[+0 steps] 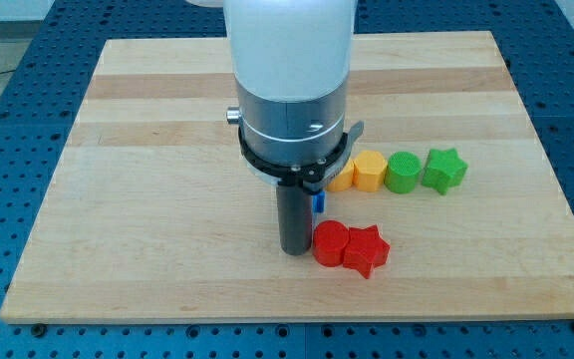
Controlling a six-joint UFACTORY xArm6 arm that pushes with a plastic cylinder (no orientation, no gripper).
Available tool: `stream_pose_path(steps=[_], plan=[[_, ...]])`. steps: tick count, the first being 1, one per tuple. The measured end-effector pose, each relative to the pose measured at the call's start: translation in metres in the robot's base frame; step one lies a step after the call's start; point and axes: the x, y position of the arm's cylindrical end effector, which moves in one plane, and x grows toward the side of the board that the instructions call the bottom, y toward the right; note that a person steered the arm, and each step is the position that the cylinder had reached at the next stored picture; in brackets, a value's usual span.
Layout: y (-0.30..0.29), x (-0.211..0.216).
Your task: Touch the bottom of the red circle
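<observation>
The red circle [331, 242] lies on the wooden board [147, 179] near the view's bottom, right of centre. A red star [367, 249] touches its right side. My tip [295, 249] is the lower end of the dark rod and stands just left of the red circle, touching or almost touching its left edge. The arm's white and grey body hides the board above the rod.
A row of blocks lies above the red ones: an orange block [341, 177] partly hidden by the arm, a yellow hexagon [369, 171], a green circle [404, 172] and a green star [443, 170]. A bit of a blue block [319, 202] shows beside the rod.
</observation>
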Motion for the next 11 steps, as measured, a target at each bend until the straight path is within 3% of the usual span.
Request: stream_pose_path(steps=[3, 6, 11], plan=[[-0.007, 0.024], [0.050, 0.066], [0.051, 0.036]])
